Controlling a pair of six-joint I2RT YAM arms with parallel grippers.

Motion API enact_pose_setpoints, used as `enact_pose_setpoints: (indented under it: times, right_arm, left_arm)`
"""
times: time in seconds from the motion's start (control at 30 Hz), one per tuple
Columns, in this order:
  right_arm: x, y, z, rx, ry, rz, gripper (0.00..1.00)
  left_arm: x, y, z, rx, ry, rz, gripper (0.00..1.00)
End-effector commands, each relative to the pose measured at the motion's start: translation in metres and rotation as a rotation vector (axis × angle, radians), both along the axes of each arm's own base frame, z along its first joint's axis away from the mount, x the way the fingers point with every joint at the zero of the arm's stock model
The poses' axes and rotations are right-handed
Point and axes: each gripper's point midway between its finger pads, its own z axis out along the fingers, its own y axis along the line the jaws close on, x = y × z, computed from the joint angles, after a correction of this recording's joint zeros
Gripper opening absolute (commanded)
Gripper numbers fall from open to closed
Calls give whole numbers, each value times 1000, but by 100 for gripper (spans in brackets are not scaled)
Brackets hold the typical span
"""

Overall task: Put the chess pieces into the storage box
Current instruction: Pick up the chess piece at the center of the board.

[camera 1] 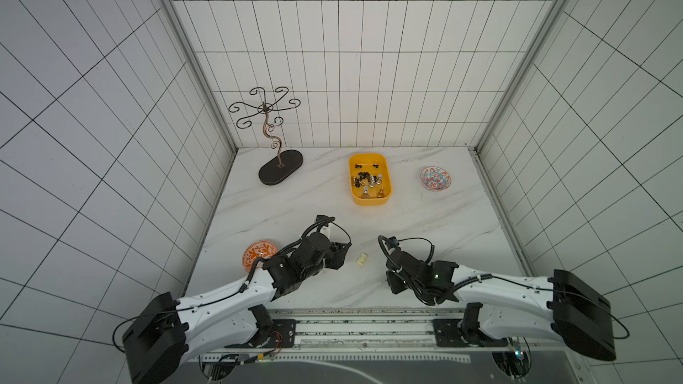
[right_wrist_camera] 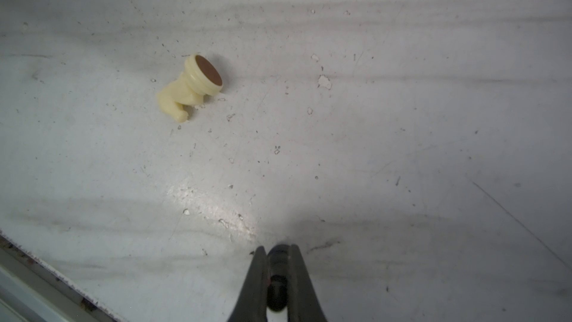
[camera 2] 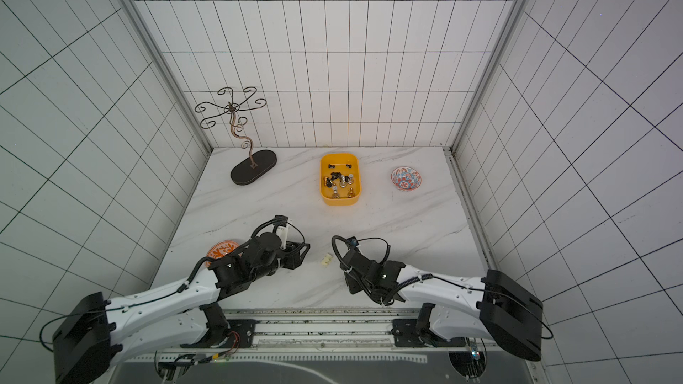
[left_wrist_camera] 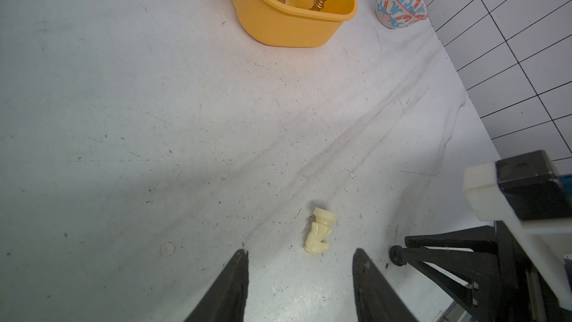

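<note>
A cream-white chess piece [camera 1: 362, 260] [camera 2: 326, 261] lies on its side on the marble table between my two grippers. My left gripper [left_wrist_camera: 300, 254] stands open and empty, and the cream piece [left_wrist_camera: 318, 232] lies just past its fingertips. My right gripper [right_wrist_camera: 278, 250] is shut on a small black pawn [right_wrist_camera: 278, 261], low over the table, with the cream piece [right_wrist_camera: 192, 86] apart from it. The yellow-orange storage box [camera 1: 369, 199] [left_wrist_camera: 278, 26] stands further back. It holds several chess pieces [camera 1: 369, 181], black, silver and gold.
A red-and-blue patterned bowl [camera 1: 435, 178] sits right of the box. An orange patterned plate [camera 1: 258, 254] lies under my left arm. A curly metal stand on a dark oval base [camera 1: 279, 169] occupies the back left. Tiled walls enclose the table.
</note>
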Motion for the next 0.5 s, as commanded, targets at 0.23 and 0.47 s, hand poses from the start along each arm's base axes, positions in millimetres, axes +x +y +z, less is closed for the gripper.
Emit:
enact_pose_setpoints:
  times: [0.23, 0.47]
  right_arm:
    - [24, 3, 21, 3, -46, -20, 11]
    - [27, 7, 23, 18, -40, -10, 11]
  left_arm:
    - [1, 1, 6, -17, -13, 16, 53]
    - [1, 0, 7, -20, -14, 14, 53]
